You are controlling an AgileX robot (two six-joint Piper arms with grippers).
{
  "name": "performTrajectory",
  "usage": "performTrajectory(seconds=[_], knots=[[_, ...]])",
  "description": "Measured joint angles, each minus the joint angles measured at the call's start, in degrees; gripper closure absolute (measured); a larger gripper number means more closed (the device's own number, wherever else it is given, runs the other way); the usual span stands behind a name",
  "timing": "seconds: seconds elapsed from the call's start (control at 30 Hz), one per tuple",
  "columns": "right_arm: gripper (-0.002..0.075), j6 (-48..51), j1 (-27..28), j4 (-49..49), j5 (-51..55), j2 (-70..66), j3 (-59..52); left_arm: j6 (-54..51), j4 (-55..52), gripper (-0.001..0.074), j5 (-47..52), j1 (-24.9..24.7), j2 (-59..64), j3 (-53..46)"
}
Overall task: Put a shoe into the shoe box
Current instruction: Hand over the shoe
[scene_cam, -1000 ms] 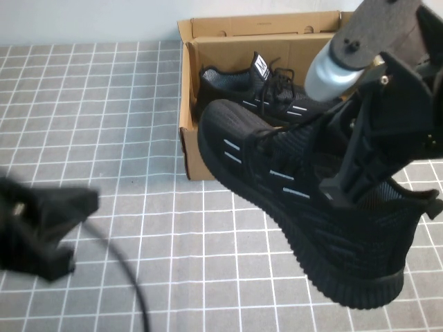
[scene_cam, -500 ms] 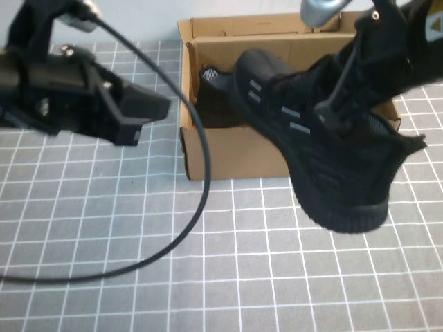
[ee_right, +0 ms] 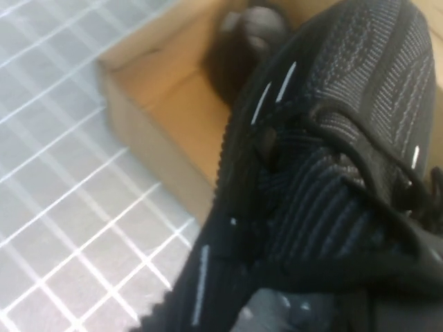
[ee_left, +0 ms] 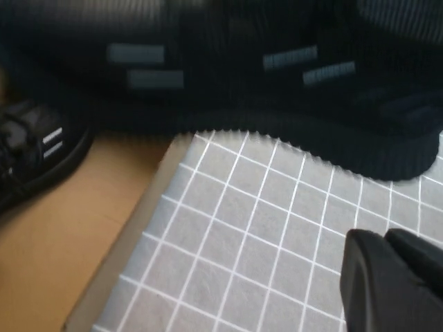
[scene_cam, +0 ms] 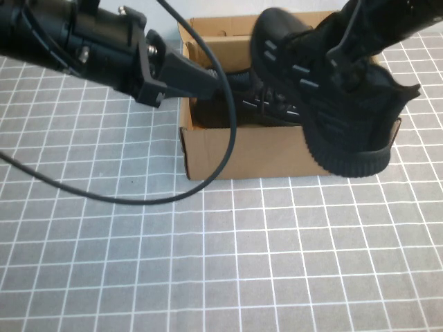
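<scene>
- Found the right gripper (scene_cam: 346, 52) up above the shoe box (scene_cam: 235, 155), with its jaws closed on the shoe (scene_cam: 325, 104) at the laced top part.
- Hung the shoe right under those jaws, up in the air, not yet inside the box.
- Saw the long way of the shoe tilted: toe up high and past the jaws toward the back flap, heel low on the near side of the jaws, out over the front wall of the box.
- Judged that the heel had to swing back under the jaws, and the shoe had to line up with the long way of the box, before going down.
- Spotted the other shoe (scene_cam: 273, 107) already lying inside the box, below the jaws and the held shoe, so only the space beside it looked free.
- Guessed at a risk: sole catching on the front wall, or landing on top of the other shoe.
- Found the left gripper (scene_cam: 190, 79) at the left rim of the box, jaws looking pressed together and holding nothing.
- Placed the held shoe out ahead of those left jaws, near but not touching.
- Counted the right arm as the nearer one, with the shoe already in its grip.
- Noticed only the grid-lined tabletop (scene_cam: 138, 242) in front of the box.
</scene>
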State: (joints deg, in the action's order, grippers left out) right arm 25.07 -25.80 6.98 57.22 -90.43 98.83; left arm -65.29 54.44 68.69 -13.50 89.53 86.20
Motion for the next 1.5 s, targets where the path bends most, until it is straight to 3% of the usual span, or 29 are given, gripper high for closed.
performTrajectory(seconds=[0.47, 0.53, 0.63, 0.8, 0.9, 1.13, 1.5], knots=[[0.0731, 41.5, 0.9, 15.8, 13.4, -1.4, 1.6, -4.2, 0.1, 0.0734, 1.4, 0.0, 2.2, 5.4], [0.0731, 46.0, 0.9, 18.0, 14.4, -1.4, 1.6, -4.2, 0.1, 0.0716, 1.4, -0.4, 2.2, 5.4], [0.0731, 51.2, 0.9, 20.1, 14.8, -1.4, 1.9, -4.3, -0.8, 0.0631, 1.4, -2.2, 2.2, 5.4], [0.0731, 54.0, 0.9, 20.3, 15.1, -1.4, 1.9, -5.1, -6.2, 0.0351, 1.5, -7.9, 2.2, 5.5], [0.0731, 54.5, 0.9, 20.3, 15.1, -1.4, 1.9, -6.0, -8.6, 0.026, 1.6, -10.3, 2.2, 5.5], [0.0731, 55.8, 0.9, 20.3, 15.1, -1.4, 1.9, -14.5, -8.5, 0.0223, 1.7, -12.8, 2.2, 5.5], [0.0731, 56.3, 0.9, 20.2, 15.1, -1.4, 1.9, -19.3, -9.1, 0.022, 1.8, -12.8, 4.1, 5.5]])
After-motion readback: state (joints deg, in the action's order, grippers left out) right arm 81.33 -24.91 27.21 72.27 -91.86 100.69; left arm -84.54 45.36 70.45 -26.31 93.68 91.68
